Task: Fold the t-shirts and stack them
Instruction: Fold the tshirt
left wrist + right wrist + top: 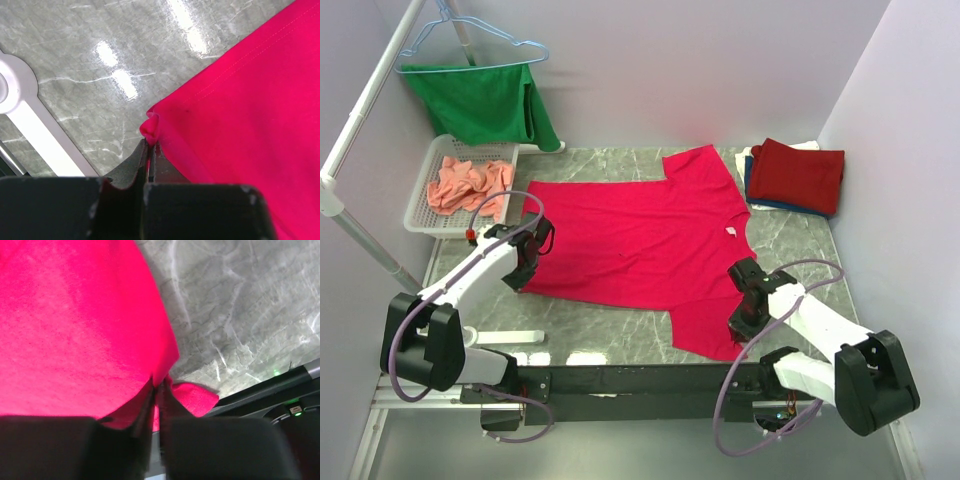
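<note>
The pinkish-red t-shirt [640, 240] was spread out flat across the middle of the grey marble tabletop [790, 245], hem to the left, collar to the right, one sleeve pointing to the far side and the other toward me. My left fingers [135, 165] were closed tight on the near hem corner, with a little nub of cloth bunched up right at the tips. My right fingers [177, 410] were pinched together on the edge of the near sleeve, red fabric squeezed between them and a flap poking out past the tips, close to the tabletop's near edge. Over at the far right corner sat the folded pile: dark red t-shirt [798, 175] on top, blue t-shirt [770, 205] peeking out underneath, and a white t-shirt [750, 155] showing at the far edge. At the far left, the salmon-orange t-shirt [468, 185] lay crumpled in a white basket [420, 210], and a green cloth [485, 100] hung on a light blue hanger [470, 35] behind it.
</note>
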`<action>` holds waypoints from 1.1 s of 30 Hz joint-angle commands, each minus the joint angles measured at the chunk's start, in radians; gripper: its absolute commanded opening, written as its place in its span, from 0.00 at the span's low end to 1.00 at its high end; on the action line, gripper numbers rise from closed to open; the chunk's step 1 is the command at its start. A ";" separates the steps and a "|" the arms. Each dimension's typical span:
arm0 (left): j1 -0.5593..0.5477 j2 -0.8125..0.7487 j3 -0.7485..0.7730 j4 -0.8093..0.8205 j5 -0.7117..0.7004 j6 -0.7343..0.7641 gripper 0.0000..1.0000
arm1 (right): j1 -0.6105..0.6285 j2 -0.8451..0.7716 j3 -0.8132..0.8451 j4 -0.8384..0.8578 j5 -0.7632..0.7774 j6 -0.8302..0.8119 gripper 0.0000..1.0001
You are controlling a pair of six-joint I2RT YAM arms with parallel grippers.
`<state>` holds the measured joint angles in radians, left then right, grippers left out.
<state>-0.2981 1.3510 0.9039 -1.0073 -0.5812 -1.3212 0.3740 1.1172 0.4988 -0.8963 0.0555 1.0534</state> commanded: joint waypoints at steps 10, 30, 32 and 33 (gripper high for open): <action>-0.003 -0.069 0.030 -0.051 -0.022 -0.004 0.01 | 0.029 -0.080 0.076 -0.114 0.092 -0.006 0.00; -0.176 -0.112 -0.010 -0.151 -0.022 -0.171 0.01 | 0.042 -0.258 0.405 -0.403 0.190 0.019 0.00; -0.180 -0.112 -0.007 -0.163 -0.026 -0.182 0.01 | 0.042 -0.261 0.415 -0.408 0.196 0.016 0.00; -0.184 -0.113 -0.008 -0.165 -0.028 -0.185 0.01 | 0.042 -0.261 0.415 -0.406 0.198 0.017 0.00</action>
<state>-0.4690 1.2407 0.8932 -1.1259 -0.5793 -1.4582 0.4099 0.8692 0.8772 -1.2335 0.1993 1.0550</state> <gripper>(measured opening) 0.025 0.011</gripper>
